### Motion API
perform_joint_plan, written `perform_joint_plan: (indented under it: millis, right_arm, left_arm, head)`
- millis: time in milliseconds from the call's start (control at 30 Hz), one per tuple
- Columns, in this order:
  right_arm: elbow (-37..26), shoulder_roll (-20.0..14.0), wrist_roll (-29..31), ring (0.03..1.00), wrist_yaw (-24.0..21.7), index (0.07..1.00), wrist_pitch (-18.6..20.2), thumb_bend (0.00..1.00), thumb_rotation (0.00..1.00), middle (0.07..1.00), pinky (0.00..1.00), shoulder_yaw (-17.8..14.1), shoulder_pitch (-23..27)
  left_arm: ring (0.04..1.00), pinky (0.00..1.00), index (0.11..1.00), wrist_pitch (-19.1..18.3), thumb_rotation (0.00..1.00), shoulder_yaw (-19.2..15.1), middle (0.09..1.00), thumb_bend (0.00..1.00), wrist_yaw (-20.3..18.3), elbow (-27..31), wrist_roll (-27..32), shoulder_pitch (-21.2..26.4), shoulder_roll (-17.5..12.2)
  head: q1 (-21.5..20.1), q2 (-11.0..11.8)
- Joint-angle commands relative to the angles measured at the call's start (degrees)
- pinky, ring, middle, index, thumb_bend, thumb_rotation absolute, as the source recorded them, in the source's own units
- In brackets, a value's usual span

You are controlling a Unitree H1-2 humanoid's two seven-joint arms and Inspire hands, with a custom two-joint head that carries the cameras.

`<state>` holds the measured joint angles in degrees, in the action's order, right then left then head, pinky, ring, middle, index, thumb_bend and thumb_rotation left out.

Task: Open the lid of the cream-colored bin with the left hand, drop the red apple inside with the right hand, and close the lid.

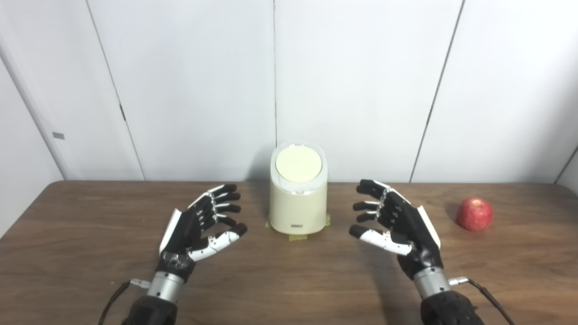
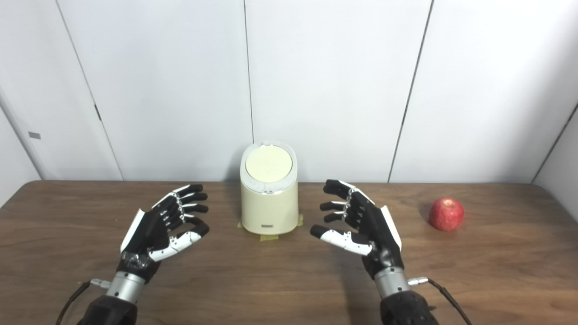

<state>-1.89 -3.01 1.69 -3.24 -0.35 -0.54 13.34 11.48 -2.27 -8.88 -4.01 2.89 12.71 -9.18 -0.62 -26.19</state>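
Note:
A cream-colored bin (image 1: 298, 203) stands near the table's back edge, its round lid (image 1: 298, 164) shut. My left hand (image 1: 198, 223) hovers open to the left of the bin, palm turned toward it, holding nothing. On the bin's other side my right hand (image 1: 397, 221) mirrors it, open and empty. Far to the right, the red apple (image 1: 474, 214) rests on the table, well apart from the right hand.
The brown wooden table (image 1: 289, 280) stretches across the view, backed by a white panelled wall (image 1: 361, 81). Strips of yellowish tape (image 1: 295, 237) show under the bin's base. Cables trail from both wrists.

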Motion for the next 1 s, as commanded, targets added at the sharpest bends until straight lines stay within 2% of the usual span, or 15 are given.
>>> perform_joint_plan:
  millis: [0,67,133,300,333,367,533,633,700,833,967]
  right_arm:
    - [-1.51,-0.11,0.53,0.638,-0.17,0.75,-2.28,0.86,0.22,0.776,0.53,-0.16,2.01]
    - [-1.54,-0.1,0.17,0.634,0.03,0.747,-1.92,0.86,0.22,0.771,0.53,-0.11,2.1]
    - [-1.47,-0.08,-0.09,0.63,0.18,0.745,-1.86,0.86,0.23,0.763,0.53,-0.08,2.22]
    - [-0.78,-0.06,0.36,0.63,0.13,0.744,-1.99,0.86,0.23,0.765,0.53,-0.31,2.48]
    - [-0.74,-0.07,0.5,0.63,0.02,0.744,-2.09,0.86,0.22,0.765,0.53,-0.32,2.52]
    - [-0.54,-0.11,0.61,0.631,-0.09,0.746,-2.39,0.86,0.22,0.769,0.53,-0.32,2.6]
    - [0.27,-0.2,0.09,0.629,0.14,0.742,-3.12,0.84,0.19,0.76,0.51,-0.27,3.0]
    - [0.66,-0.26,0.0,0.63,0.13,0.747,-3.42,0.84,0.2,0.763,0.52,-0.25,3.15]
    - [0.67,-0.25,0.0,0.631,0.16,0.748,-3.35,0.84,0.2,0.763,0.52,-0.27,3.21]
    - [0.88,-0.38,-0.12,0.633,0.04,0.748,-3.62,0.83,0.19,0.765,0.52,-0.18,3.25]
    - [0.75,-0.15,0.01,0.625,0.19,0.746,-3.43,0.84,0.19,0.765,0.51,-0.2,3.23]
  left_arm:
    - [0.703,0.58,0.807,1.26,0.22,0.01,0.77,0.72,0.46,1.63,0.18,1.98,0.02]
    - [0.709,0.58,0.809,0.88,0.22,-0.06,0.774,0.73,1.09,1.86,-0.23,2.01,0.53]
    - [0.75,0.62,0.831,-0.02,0.27,-0.01,0.81,0.75,2.59,2.81,-1.92,2.0,1.43]
    - [0.895,0.78,0.965,-0.29,0.35,0.6,0.951,0.83,7.05,4.16,-9.11,3.94,3.11]
    - [0.906,0.79,0.978,-0.22,0.35,0.79,0.962,0.84,7.75,4.16,-10.63,4.79,3.21]
    - [0.948,0.84,0.991,-0.44,0.36,0.98,0.985,0.86,8.44,4.16,-12.15,5.78,3.27]
    - [0.999,0.97,1.0,-3.42,0.38,1.5,1.0,0.91,9.78,4.27,-15.69,10.34,3.35]
    - [1.0,1.0,1.0,-5.02,0.34,1.82,1.0,0.91,9.83,3.46,-16.47,13.91,3.23]
    - [1.0,1.0,1.0,-5.84,0.34,2.5,1.0,0.92,10.63,2.48,-19.03,16.46,2.95]
    - [1.0,1.0,1.0,-6.81,0.31,4.27,1.0,0.93,13.64,-0.19,-25.43,20.83,3.0]
    - [1.0,1.0,1.0,-6.71,0.34,5.74,1.0,0.94,16.93,-4.12,-29.48,24.34,3.43]
  head:
    - [0.0,-0.06]
    - [0.14,0.15]
    - [0.32,0.2]
    - [0.74,0.56]
    - [0.74,0.64]
    - [0.79,0.79]
    - [1.07,1.15]
    - [1.1,1.24]
    - [1.1,1.3]
    - [1.21,1.37]
    - [1.0,1.29]
